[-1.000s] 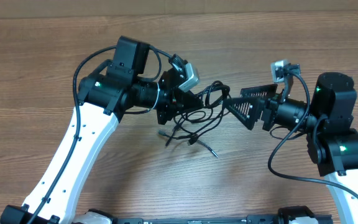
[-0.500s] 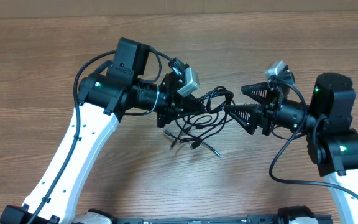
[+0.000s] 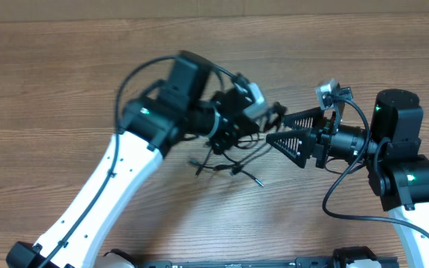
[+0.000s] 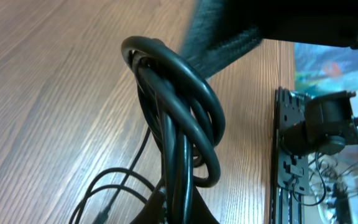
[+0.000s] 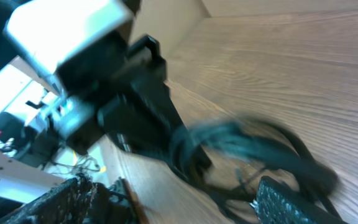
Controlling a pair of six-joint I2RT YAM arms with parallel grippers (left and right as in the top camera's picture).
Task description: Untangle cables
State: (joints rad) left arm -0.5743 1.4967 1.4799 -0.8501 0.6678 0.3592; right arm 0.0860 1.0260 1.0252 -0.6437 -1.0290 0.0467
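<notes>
Starting from the largest thing, the wooden table [image 3: 51, 82] carried both arms. The left arm [image 3: 118, 179] lay stretched far across toward the right arm [image 3: 404, 171], so the two pincers stood almost tip to tip. The left pincer [image 3: 264, 121] was closed on the cables [image 4: 182, 124]: in its wrist view a coil of several black loops rose straight out from between its fingers, with the long axis of the coil running forward along the line of the pincer. The right pincer [image 3: 276, 127] was open, its two fingers spread wide and nothing clamped between them. The coil was ahead of its jaws, just beyond the fingertips and off to the side of the right-hand finger, though the right wrist view was too blurred to say if any finger touched a loop. I judged the right pincer to be the nearer free one, so the coming move would depend on this line: the jaws must close across one loop, not along the coil. The loose strands [image 3: 229, 158] hung below and behind the left pincer onto the table, ending in a small plug [image 3: 234, 170].
</notes>
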